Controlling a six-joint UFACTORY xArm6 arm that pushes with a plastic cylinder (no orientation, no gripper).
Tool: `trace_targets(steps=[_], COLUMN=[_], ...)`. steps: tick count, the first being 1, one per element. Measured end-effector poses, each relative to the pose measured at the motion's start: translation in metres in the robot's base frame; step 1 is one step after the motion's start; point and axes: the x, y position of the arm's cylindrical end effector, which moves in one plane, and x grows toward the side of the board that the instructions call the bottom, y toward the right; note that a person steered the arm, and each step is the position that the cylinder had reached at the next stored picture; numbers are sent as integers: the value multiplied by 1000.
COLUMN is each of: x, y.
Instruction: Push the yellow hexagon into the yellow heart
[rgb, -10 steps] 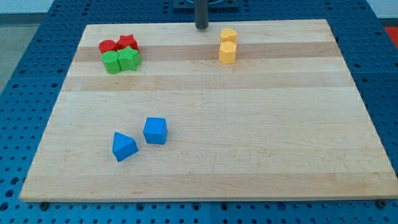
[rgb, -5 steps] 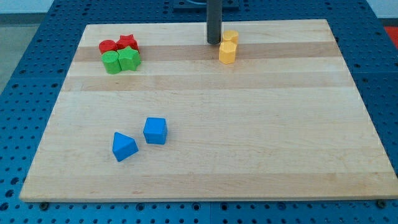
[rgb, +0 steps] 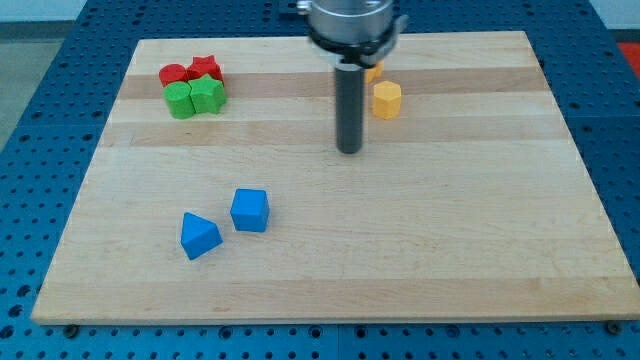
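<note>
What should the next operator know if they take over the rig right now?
My tip rests on bare board, toward the view's bottom-left of the yellow hexagon, touching no block.
The yellow heart is partly hidden behind the rod, just above-left of the hexagon; whether they touch is hard to tell.
Left: bring the tip below-right of the hexagon and push it up-left into the heart.

I count eight blocks on the bench (rgb: 480, 240). Two yellow: the yellow hexagon (rgb: 386, 100) and the yellow heart (rgb: 374, 71), mostly hidden behind the rod. Two red: a red round block (rgb: 172, 74) and a red star-like block (rgb: 205, 68). Two green: a green round block (rgb: 180, 99) and a green block (rgb: 208, 95), shape unclear. Two blue: a blue cube (rgb: 249, 210) and a blue triangle (rgb: 199, 235). One rod, one tip (rgb: 349, 149).
</note>
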Motion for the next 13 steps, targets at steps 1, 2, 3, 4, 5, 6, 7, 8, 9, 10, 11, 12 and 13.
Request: trace_targets(steps=[1,2,3,4,5,6,7,8,9,10,11,12,13], x=[-29,-62,-72,-43,-32,-53,-61,-61,-61,-61,-61,-63,-67], y=[11,6,0,9,54,62,34,29,28,20,14,14,14])
